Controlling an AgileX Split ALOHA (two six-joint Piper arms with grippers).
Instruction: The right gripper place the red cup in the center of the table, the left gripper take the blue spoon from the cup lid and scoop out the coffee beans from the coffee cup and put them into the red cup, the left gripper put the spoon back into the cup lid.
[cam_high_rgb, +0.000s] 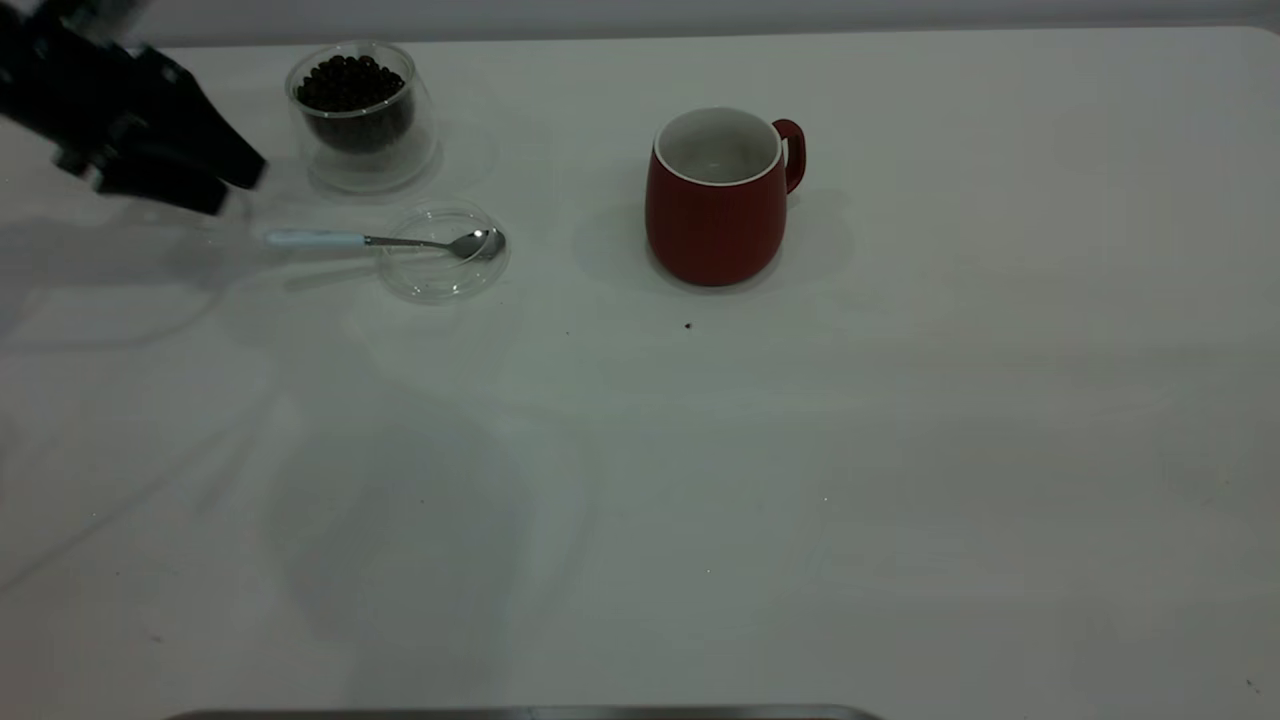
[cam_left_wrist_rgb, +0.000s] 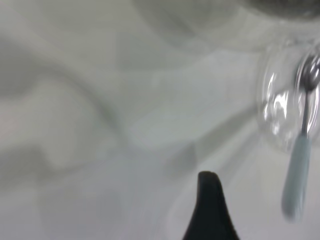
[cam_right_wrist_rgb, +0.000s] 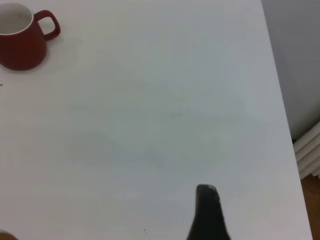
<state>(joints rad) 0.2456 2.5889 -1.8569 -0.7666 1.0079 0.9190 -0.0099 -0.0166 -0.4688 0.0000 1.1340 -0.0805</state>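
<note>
White table (cam_high_rgb: 900, 480) is carrying all. Red cup (cam_high_rgb: 715, 205) is standing upright near table's far edge. Left gripper (cam_high_rgb: 228, 182) is hovering at 9 o'clock of coffee cup (cam_high_rgb: 362, 115) of coffee beans (cam_high_rgb: 350, 84), fingers empty, spread unclear. Blue spoon (cam_high_rgb: 385, 241) is lying across cup lid (cam_high_rgb: 442, 252), handle pointing to 9 o'clock.
</note>
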